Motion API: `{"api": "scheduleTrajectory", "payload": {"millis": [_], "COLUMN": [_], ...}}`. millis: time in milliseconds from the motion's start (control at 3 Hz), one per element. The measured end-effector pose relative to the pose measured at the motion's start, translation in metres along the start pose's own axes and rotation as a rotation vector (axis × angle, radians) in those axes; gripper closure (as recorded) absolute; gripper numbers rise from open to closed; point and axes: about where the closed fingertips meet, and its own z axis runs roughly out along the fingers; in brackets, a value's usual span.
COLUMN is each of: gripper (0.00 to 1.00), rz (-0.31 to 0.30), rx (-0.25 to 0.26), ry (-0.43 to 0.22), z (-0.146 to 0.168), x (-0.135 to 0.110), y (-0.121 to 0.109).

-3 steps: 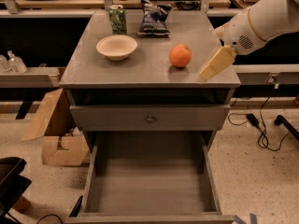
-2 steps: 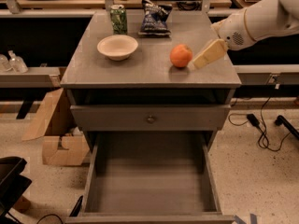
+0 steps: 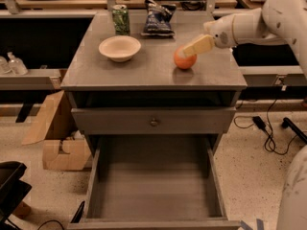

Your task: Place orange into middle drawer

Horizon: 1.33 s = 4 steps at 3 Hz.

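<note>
The orange [image 3: 183, 61] sits on the grey cabinet top [image 3: 144, 71], right of centre. My gripper [image 3: 193, 47] reaches in from the right on a white arm, its cream fingers [image 3: 199, 45] over the orange's upper right side, touching or nearly touching it. The middle drawer [image 3: 153, 186] is pulled wide open below the cabinet, its bare grey floor showing. Above it is a shut drawer front with a small round knob [image 3: 154, 122].
A cream bowl [image 3: 119, 47] stands left of the orange. A green can [image 3: 121, 19] and a dark chip bag [image 3: 157, 18] are at the back of the top. Cardboard boxes [image 3: 53, 133] lie on the floor at the left, cables [image 3: 268, 133] at the right.
My gripper has moved left and up across the cabinet top, from the right front edge to the orange. The orange has not moved.
</note>
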Motion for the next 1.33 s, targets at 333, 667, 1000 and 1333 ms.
{"api": "scheduleTrajectory", "payload": {"millis": [333, 667, 1000, 1333], "gripper": [0.0, 0.0, 0.21, 0.44], "rz": [0.059, 0.113, 0.136, 0.14], "rx": [-0.054, -0.085, -0.11, -0.113], "ry": [-0.023, -0.044, -0.017, 0.018], "z": [0.027, 0.037, 0.051, 0.064], "x": [0.006, 0.015, 0.031, 0.041], "y": [0.011, 0.027, 0.054, 0.065]}}
